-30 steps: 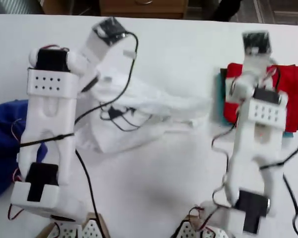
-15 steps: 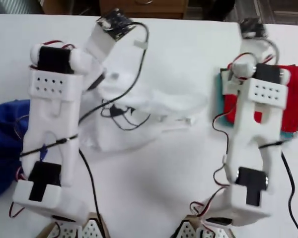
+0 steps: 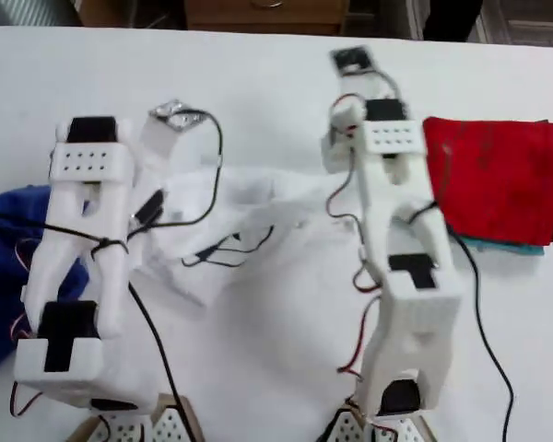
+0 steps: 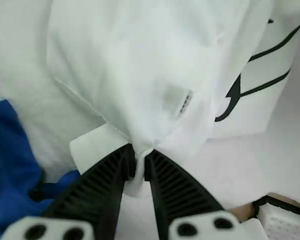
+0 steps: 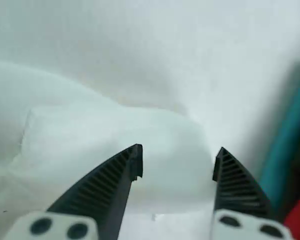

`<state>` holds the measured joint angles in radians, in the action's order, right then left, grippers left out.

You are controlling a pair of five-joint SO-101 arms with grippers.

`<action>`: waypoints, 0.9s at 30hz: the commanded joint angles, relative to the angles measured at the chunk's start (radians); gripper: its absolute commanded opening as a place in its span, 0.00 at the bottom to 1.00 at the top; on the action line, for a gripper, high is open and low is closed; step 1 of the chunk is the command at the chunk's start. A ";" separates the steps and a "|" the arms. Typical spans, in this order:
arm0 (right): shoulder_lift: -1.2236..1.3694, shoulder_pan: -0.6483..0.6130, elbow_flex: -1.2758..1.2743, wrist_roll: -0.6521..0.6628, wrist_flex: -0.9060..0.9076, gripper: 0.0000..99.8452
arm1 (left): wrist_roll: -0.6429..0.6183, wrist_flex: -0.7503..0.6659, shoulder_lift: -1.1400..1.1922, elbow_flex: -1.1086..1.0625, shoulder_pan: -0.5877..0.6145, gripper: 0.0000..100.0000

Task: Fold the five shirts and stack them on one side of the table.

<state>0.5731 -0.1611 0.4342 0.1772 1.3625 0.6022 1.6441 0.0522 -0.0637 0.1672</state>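
Nearest to you, the blue shirt (image 3: 5,249) is bunched at the left edge of the table (image 3: 267,350), just beside your left arm. Your left gripper (image 4: 139,167) is pressed together on a fold of the white shirt (image 3: 258,198). This shirt lies crumpled in the middle, between the two arms. The left arm's black cable (image 3: 220,161) hangs over it. Farther, your right gripper (image 5: 177,160) is spread wide above the other end of the white shirt. Beside that arm, the red shirt (image 3: 498,175) lies folded on the teal shirt (image 3: 502,245).
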 commanded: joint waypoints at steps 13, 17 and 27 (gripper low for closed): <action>0.159 -0.018 0.213 0.132 0.328 0.09 | -0.048 -0.058 -0.008 -0.139 0.146 0.03; 0.085 0.005 0.212 0.143 0.369 0.02 | -0.054 -0.150 -0.008 -0.200 0.138 0.03; -0.177 0.108 0.025 0.147 0.384 0.02 | -0.057 -0.270 -0.008 -0.255 0.137 0.03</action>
<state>0.5240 -0.0690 0.5401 0.3184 1.7369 0.5547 1.4062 0.0506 -0.3214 0.2992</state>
